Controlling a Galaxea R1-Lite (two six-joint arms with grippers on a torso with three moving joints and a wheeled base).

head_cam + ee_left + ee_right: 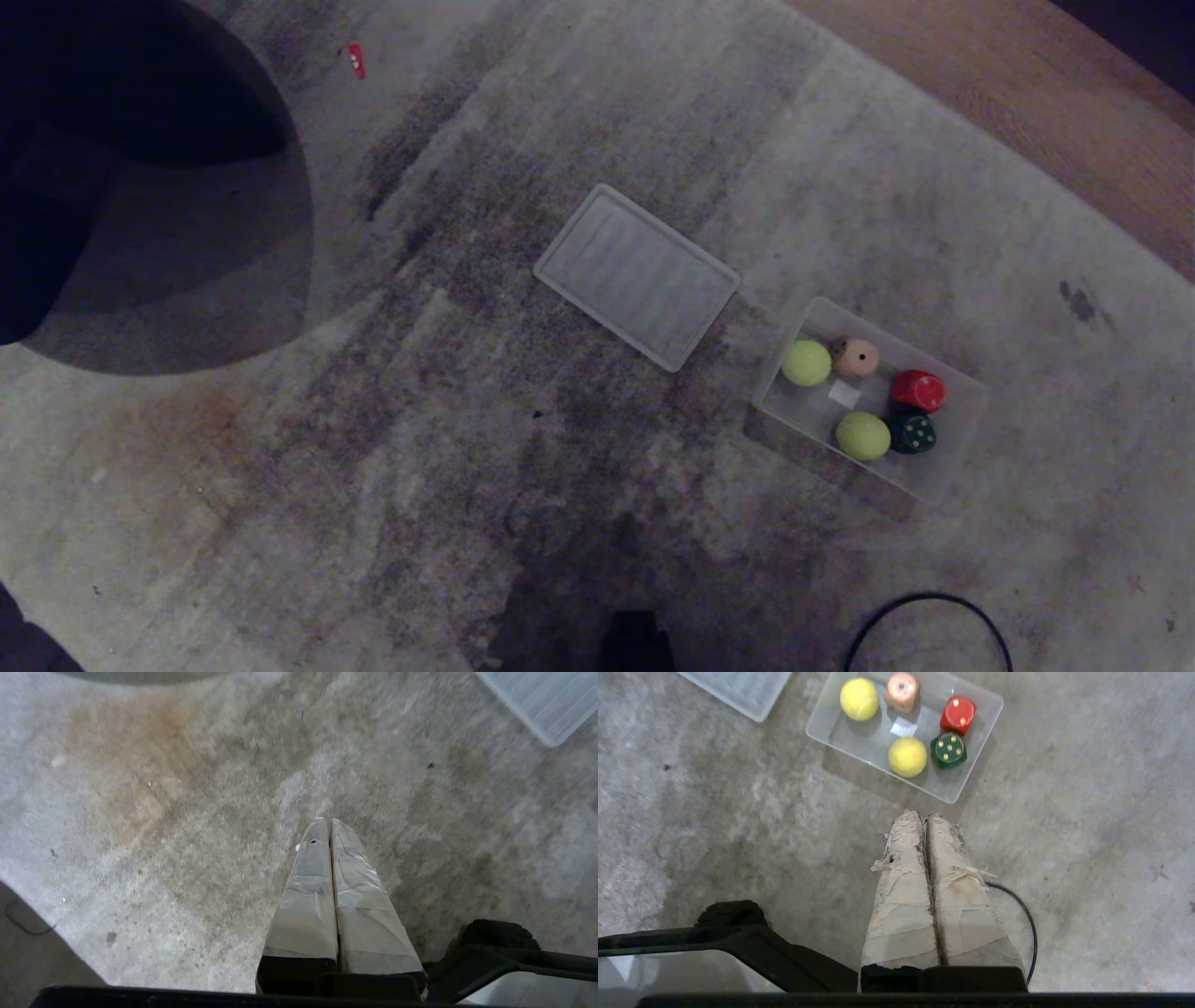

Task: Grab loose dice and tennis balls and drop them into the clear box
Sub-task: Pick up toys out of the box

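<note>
Head view: clear box (966, 397) holds two tennis balls (807, 362), three dice (918, 390); both hands closed, empty.

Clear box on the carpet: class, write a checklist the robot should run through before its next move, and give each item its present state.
1. Clear box upright, open side up: ok.
2. Tennis balls inside: ok, one toward the lid, one beside the green die.
3. Dice inside: ok for the beige die, red die and green die; a yellow die is not in any view, cannot tell.
4. Loose pieces left on the carpet: cannot tell, none seen.
5. Left tool shut and empty: ok.
6. Right tool shut and empty, above carpet short of the box: ok.
7. Lid lying apart from the box: ok.
</note>
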